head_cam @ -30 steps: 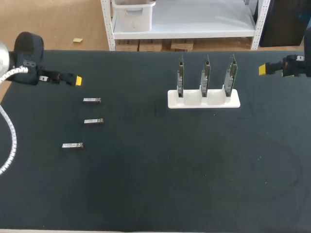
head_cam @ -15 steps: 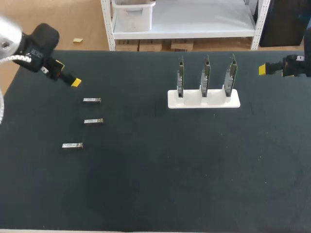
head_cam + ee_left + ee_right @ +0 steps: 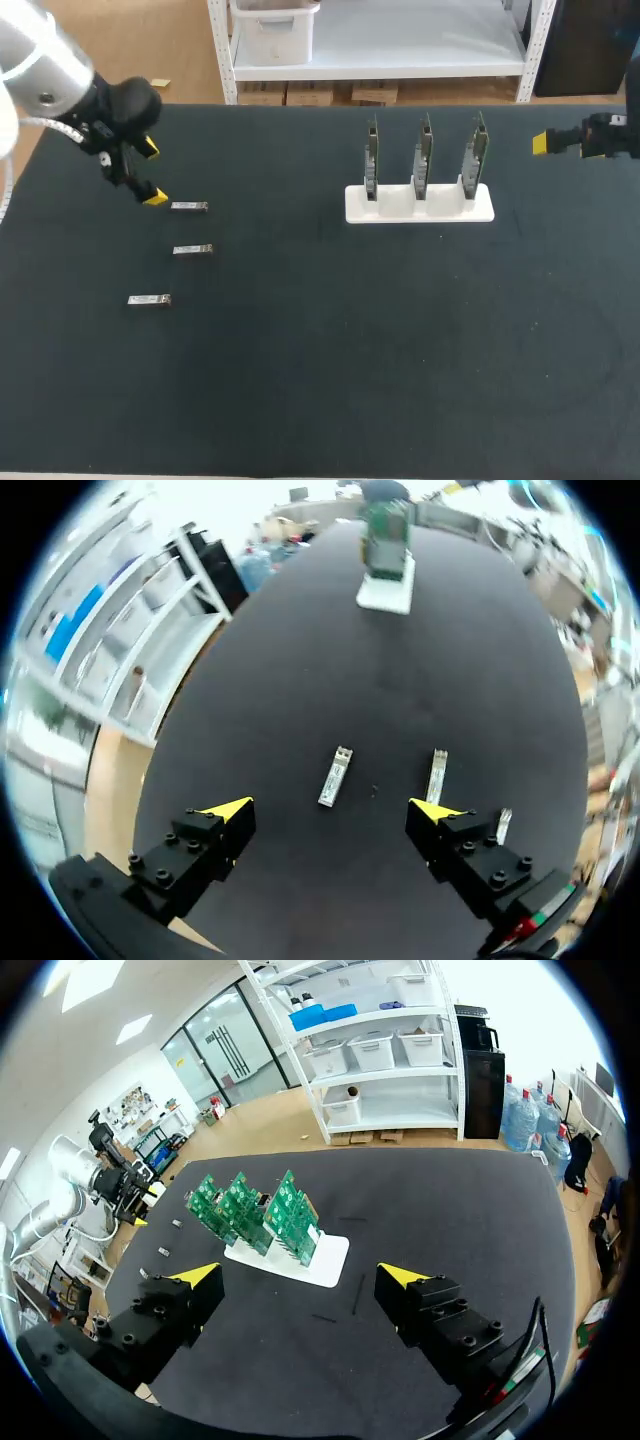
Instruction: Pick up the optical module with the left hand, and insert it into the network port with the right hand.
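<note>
Optical module (image 3: 189, 207) lies ungrasped on the tabletop (image 3: 330, 360), at 4 o'clock from my spread left jaws. Right jaws, also spread, hang at 3 o'clock of the network port boards (image 3: 422, 160). Pickup, handover and insertion remain.

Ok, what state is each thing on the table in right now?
Left gripper: fingers open, empty.
Right gripper: fingers open, empty.
Three optical modules: lying flat, none gripped.
Three circuit boards: upright in white holder.
</note>
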